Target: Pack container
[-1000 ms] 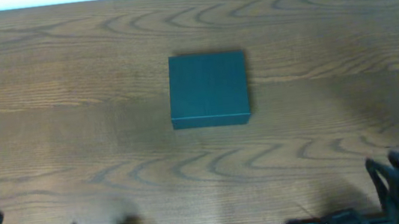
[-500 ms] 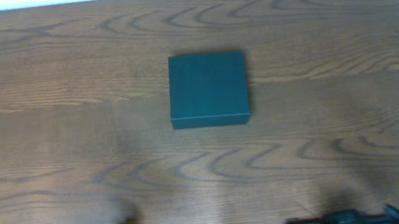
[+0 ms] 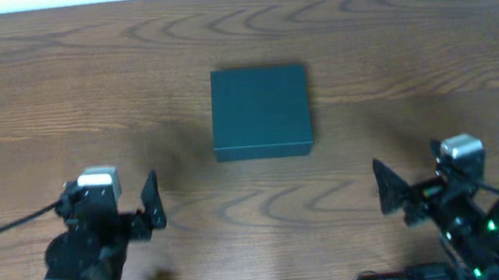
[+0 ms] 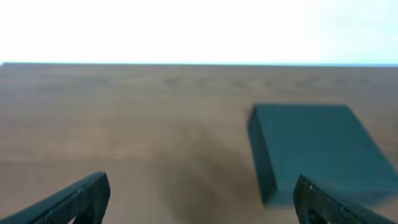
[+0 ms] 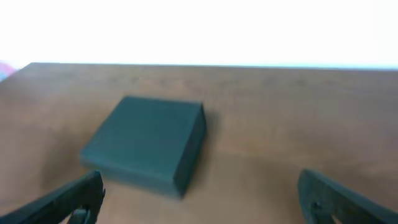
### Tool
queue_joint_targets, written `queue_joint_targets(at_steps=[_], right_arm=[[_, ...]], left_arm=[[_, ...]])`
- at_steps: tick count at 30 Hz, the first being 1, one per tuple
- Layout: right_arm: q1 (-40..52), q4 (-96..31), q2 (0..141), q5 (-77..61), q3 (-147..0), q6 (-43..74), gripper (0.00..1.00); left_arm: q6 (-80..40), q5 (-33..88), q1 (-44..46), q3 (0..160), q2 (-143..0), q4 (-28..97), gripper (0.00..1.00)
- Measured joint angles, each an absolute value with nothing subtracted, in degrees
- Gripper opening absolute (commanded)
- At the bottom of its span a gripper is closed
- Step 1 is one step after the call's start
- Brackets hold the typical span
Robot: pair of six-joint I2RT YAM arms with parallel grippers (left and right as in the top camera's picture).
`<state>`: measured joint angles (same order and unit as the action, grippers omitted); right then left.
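Observation:
The container [image 3: 261, 112] is a dark teal square box with its lid down flat, lying in the middle of the wooden table. My left gripper [image 3: 108, 201] stands open near the front left, short of the box and to its left. In the left wrist view the container [image 4: 317, 146] lies ahead on the right, with nothing between the fingers of the gripper [image 4: 202, 199]. My right gripper [image 3: 442, 175] is open at the front right. Its wrist view has the container [image 5: 146, 134] ahead on the left, beyond the empty gripper [image 5: 202, 199].
The brown wooden table [image 3: 407, 37] runs to a pale far edge. A small blurred reddish patch [image 5: 5, 70] shows at the left border of the right wrist view. The arms' bases sit along the front edge.
Both arms have come forward from the front edge into the overhead view, towards the box. The right gripper has opened wider. The container has not moved.

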<state>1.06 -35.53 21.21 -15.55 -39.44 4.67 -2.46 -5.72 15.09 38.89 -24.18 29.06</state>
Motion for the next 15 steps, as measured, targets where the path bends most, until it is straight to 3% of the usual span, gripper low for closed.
queue_joint_targets(at_steps=[4,11,15], right_arm=[[1.02,-21.61,26.85,-13.04,-32.93,4.38,0.99],[1.02,-9.76,39.27,-11.25,-25.98,4.38,0.99],[0.95,-3.46,43.81,-10.68,-21.50,4.45,0.89]], left_arm=[[-0.97,-7.97,15.09,30.76,-29.21,11.73,0.96],[-0.14,-8.60,15.09,24.10,-43.22,-0.93,0.95],[-1.83,-8.62,15.07,22.35,-52.34,-5.96,0.96]])
